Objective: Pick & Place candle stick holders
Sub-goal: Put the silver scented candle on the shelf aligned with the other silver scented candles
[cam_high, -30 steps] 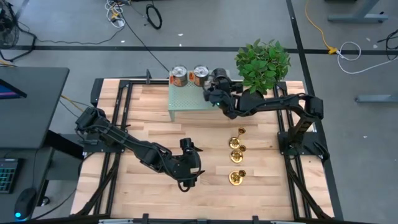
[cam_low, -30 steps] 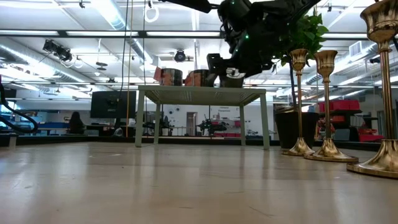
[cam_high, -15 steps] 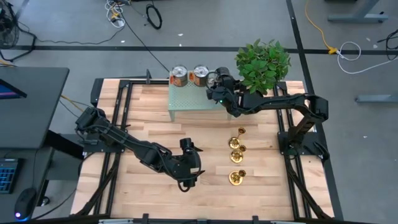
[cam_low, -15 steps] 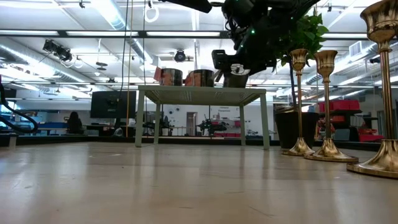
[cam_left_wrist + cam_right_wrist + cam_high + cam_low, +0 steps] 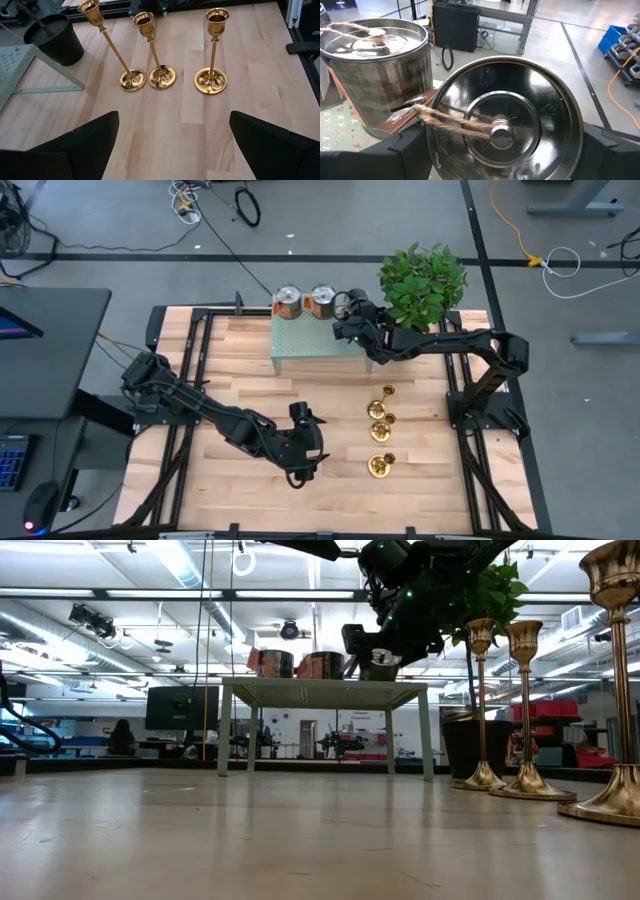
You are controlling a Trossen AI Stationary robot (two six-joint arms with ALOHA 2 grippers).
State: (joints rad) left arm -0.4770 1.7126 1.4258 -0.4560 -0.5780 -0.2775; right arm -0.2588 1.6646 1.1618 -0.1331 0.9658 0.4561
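1. Three candle stick holders (image 5: 161, 47) stood upright on the tabletop (image 5: 240, 360), just ahead of the left gripper (image 5: 170, 145), whose fingers (image 5: 80, 145) were spread apart.
2. Right gripper (image 5: 500, 150) fingers (image 5: 405, 155) were spread on either side of a tin can (image 5: 502, 127), well away from the holders.

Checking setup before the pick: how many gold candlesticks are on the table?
3, all upright on the bare wood, in a row: one nearest the green stand, one close behind it, and one set apart, nearest the table's front edge. None looks hidden.
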